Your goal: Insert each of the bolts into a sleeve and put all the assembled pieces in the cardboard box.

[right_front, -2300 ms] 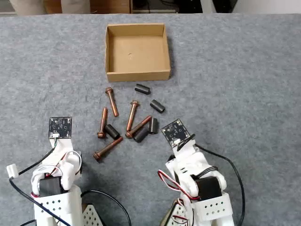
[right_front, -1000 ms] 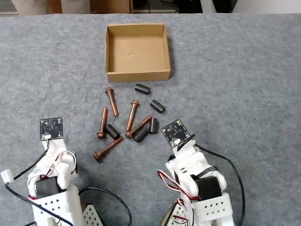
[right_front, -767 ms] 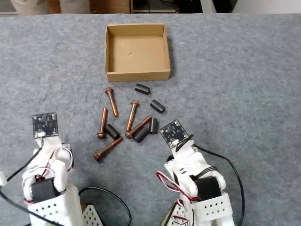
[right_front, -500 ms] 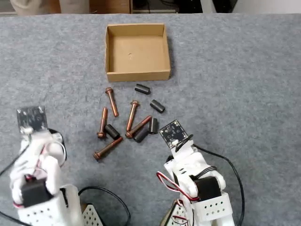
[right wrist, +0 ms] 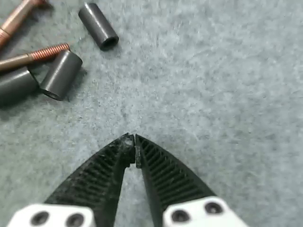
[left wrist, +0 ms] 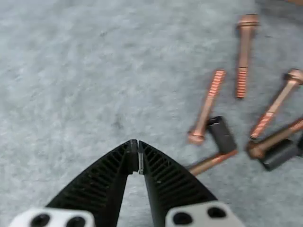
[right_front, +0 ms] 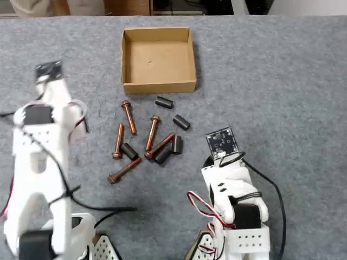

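Note:
Several copper bolts (right_front: 152,132) and black sleeves (right_front: 181,122) lie scattered on the grey cloth in front of the open cardboard box (right_front: 130,59), which holds nothing. My left arm (right_front: 40,116) stands raised at the left of the pile. Its gripper (left wrist: 137,156) is shut on nothing, over bare cloth short of a bolt (left wrist: 207,106) and a sleeve (left wrist: 220,135). My right arm (right_front: 230,173) is right of the pile. Its gripper (right wrist: 132,149) is shut and holds nothing, a short way from two sleeves (right wrist: 61,74) (right wrist: 98,26) and a threaded bolt (right wrist: 33,56).
Grey cloth (right_front: 282,81) covers the table, with wide free room to the right of the box and to the left of the bolts. Cables trail from both arm bases near the front edge.
My left arm has risen and swung away from the front edge, up the left side of the pile. My right wrist has shifted to the right. Bolts, sleeves and box lie as before.

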Tool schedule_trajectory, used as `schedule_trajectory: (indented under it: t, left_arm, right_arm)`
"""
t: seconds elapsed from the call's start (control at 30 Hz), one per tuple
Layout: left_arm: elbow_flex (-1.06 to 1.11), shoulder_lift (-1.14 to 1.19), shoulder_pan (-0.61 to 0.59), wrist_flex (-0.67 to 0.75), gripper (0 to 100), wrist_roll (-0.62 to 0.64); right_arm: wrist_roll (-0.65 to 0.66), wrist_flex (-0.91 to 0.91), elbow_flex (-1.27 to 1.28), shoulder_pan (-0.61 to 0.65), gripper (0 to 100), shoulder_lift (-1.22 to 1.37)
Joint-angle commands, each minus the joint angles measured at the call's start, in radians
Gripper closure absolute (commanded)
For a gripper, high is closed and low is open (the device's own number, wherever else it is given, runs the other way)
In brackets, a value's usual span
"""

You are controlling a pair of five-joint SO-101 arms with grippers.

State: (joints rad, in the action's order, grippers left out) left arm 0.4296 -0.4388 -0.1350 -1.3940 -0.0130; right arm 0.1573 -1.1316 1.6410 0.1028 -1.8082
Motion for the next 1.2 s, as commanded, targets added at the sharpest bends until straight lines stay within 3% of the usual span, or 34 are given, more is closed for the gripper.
schedule_trajectory:
  t: [0.0, 0.13, 0.3, 0.4, 0.73, 1.17]
  left_arm:
    - [-0.138, 0.114, 0.117, -0.003, 98, 0.064]
    - [-0.239, 0.286, 0.198, 0.046, 97, 0.178]
    - [-0.445, 0.526, 0.216, 0.043, 82, 0.468]
    - [-0.585, 0.670, 0.221, 0.015, 81, 0.563]
    - [-0.818, 0.951, 0.221, 0.011, 83, 0.549]
    - [-0.841, 1.089, 0.259, 0.098, 85, 0.489]
  right_arm:
    - [0.020, -0.032, -0.077, -0.027, 99.5, -0.102]
    - [0.055, -0.038, -0.079, -0.027, 95.0, -0.087]
    - [0.080, -0.006, -0.124, -0.030, 92.8, 0.090]
    - [0.049, 0.064, -0.203, -0.077, 92.8, 0.268]
    - [0.044, 0.052, -0.576, -0.111, 92.8, 0.901]
    - [0.043, 0.377, -0.412, -0.111, 92.8, 0.980]
